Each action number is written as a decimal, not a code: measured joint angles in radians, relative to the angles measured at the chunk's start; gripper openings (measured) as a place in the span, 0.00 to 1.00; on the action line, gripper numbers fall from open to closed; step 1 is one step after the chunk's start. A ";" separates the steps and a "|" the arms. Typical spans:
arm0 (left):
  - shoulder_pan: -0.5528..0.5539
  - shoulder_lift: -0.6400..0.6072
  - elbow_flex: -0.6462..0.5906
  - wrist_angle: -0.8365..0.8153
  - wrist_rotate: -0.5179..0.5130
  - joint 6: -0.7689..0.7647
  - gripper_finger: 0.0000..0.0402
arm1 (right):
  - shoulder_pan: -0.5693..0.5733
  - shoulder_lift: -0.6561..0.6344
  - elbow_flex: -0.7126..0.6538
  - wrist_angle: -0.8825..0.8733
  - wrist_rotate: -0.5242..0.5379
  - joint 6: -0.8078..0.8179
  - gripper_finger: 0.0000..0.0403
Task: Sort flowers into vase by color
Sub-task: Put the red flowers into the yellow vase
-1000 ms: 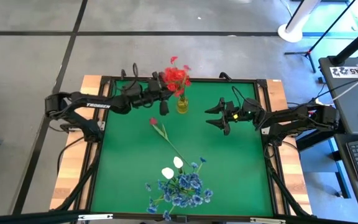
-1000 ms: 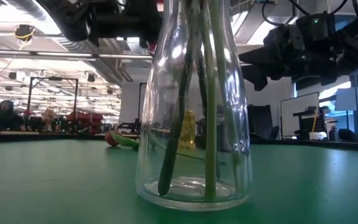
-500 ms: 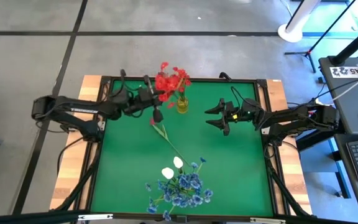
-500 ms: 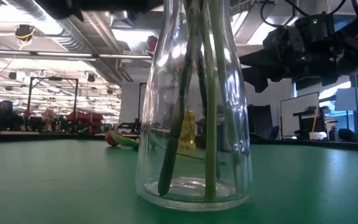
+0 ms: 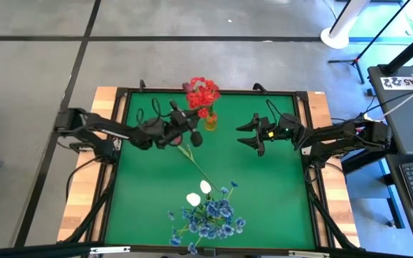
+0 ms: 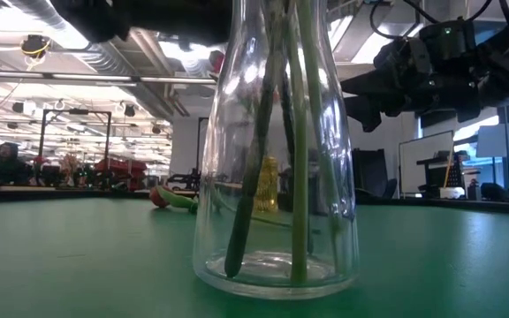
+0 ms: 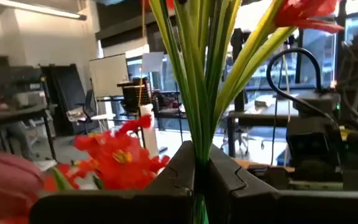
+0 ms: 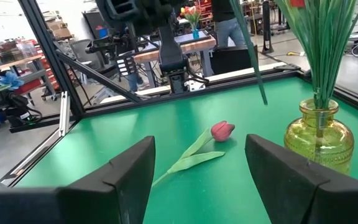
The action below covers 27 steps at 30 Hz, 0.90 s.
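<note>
Red flowers [image 5: 203, 92] stand in a small yellow vase [image 5: 211, 122] at the far middle of the green table, their green stems [image 7: 194, 81] fanning upward. My left gripper [image 5: 194, 136] is shut just left of and nearer than the vase, pointing at the stems. A pink tulip [image 8: 222, 130] lies flat on the table. Its stem [image 5: 199, 166] runs toward the near edge, and in the high view my left arm hides its head. My right gripper [image 5: 249, 134] hangs open to the right of the vase with nothing between its fingers. My left gripper [image 7: 201, 165] has its shut fingertips right at the place where the red flowers' stems [image 7: 197, 134] come together. The fingers hide that spot, so I cannot tell whether they touch the stems.
A clear glass vase [image 6: 277, 150] with blue and white flowers [image 5: 208, 215] stands at the near edge's middle. A black frame [image 5: 117, 143] rims the table. Bare green surface lies left and right of the tulip.
My left gripper has moved from beside the red flower heads toward the near edge, over the tulip's head, and has turned toward the vase, staying shut. The red flowers swayed left and came back. The yellow vase and the tulip have not moved.
</note>
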State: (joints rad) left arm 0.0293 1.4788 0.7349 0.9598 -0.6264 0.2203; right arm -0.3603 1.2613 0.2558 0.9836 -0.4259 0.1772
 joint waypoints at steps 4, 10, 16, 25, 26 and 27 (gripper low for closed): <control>0.011 0.095 0.000 0.155 -0.014 -0.018 0.01 | 0.000 0.000 0.000 -0.001 0.000 0.000 0.62; 0.010 0.125 0.000 0.241 -0.113 0.085 0.01 | 0.000 0.000 0.000 -0.025 0.000 0.000 0.62; 0.028 0.125 0.000 0.241 -0.090 0.068 0.01 | 0.000 0.000 0.000 -0.032 0.009 -0.001 0.62; 0.063 0.125 0.000 0.268 -0.008 0.044 0.01 | 0.000 0.000 0.000 -0.037 0.012 -0.002 0.62; 0.073 0.125 0.000 0.259 0.004 0.032 0.01 | 0.000 0.000 0.000 -0.037 0.012 -0.002 0.62; 0.083 0.126 0.000 0.250 0.017 0.015 0.01 | 0.000 0.000 0.000 -0.037 0.012 -0.002 0.62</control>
State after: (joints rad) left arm 0.1124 1.6046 0.7349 1.2100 -0.6089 0.2358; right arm -0.3603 1.2613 0.2558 0.9470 -0.4137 0.1749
